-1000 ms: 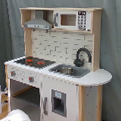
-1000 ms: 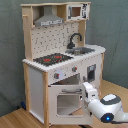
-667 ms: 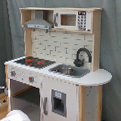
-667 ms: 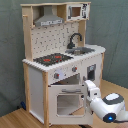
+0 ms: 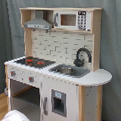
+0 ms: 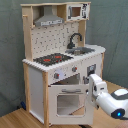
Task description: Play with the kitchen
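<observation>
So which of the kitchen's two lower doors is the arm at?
The windowed oven door under the stovetop; the narrower door sits below the sink.

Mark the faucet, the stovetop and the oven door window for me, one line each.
Faucet (image 5: pixel 82 56), first exterior view: on the black curved neck above the sink.
Stovetop (image 5: pixel 34 61), first exterior view: on the black surface between the red rings.
Oven door window (image 6: pixel 69 104), second exterior view: middle of the pane.

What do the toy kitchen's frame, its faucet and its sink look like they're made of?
The kitchen's frame looks like light, matte wood with white painted panels; pale grain-coloured edges show in both exterior views. The faucet is black, either plastic or painted wood; the look leaves that open. The sink looks like a grey metallic basin with a dull sheen, possibly plastic.
</observation>
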